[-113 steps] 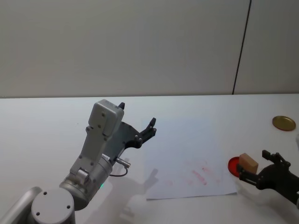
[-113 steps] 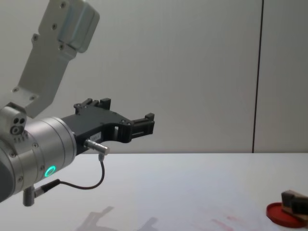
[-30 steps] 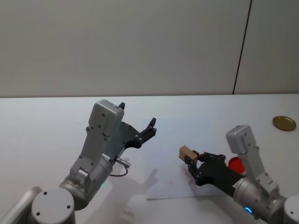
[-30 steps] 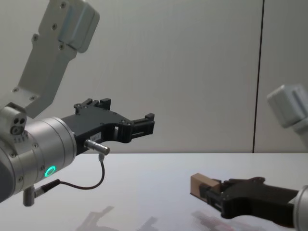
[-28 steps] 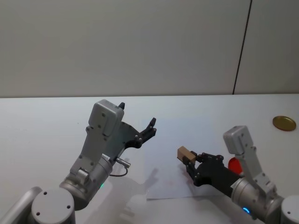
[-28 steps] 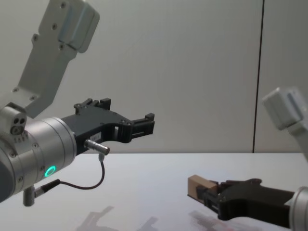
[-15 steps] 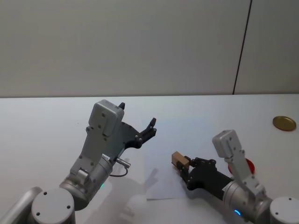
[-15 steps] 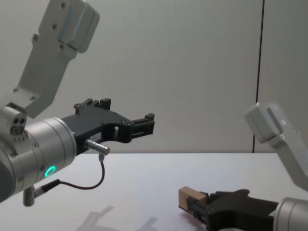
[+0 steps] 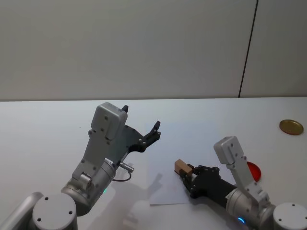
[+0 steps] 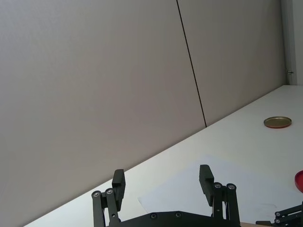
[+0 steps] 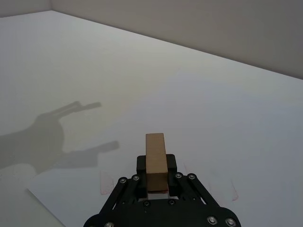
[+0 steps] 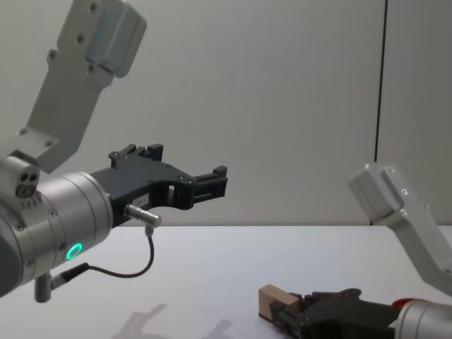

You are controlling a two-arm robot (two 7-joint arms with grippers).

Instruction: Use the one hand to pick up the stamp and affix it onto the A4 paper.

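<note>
Pale grey wall stands behind a broad white worktop (image 9: 48,124) that carries only a few small things, all toward its right side. My left arm is parked above the worktop's left half. Its left tool (image 9: 141,119) is raised well clear of the surface, fingers spread wide with nothing between them.

A sheet of paper (image 9: 165,190) lies flat near the front edge, right of the middle, with faint red marks on it. My right tool (image 9: 187,175) reaches in low from the front right corner and hangs over the left part of that sheet. It is clamped on the stamp (image 9: 181,166), which juts forward out of the fingers. A red disc (image 9: 254,170) sits just beside the paper's right edge, and a gold lid (image 9: 291,126) lies well apart, near the worktop's right edge.

I judge the pick-up done and the carry close to done. The stamp is low over the paper, though I cannot tell whether it touches the sheet.

The next move, as I see it, is a lift of the stamp off the sheet. Then comes a carry back right toward the red disc with my grip kept tight. Any sideways drag could smear the print or slide the loose sheet.
</note>
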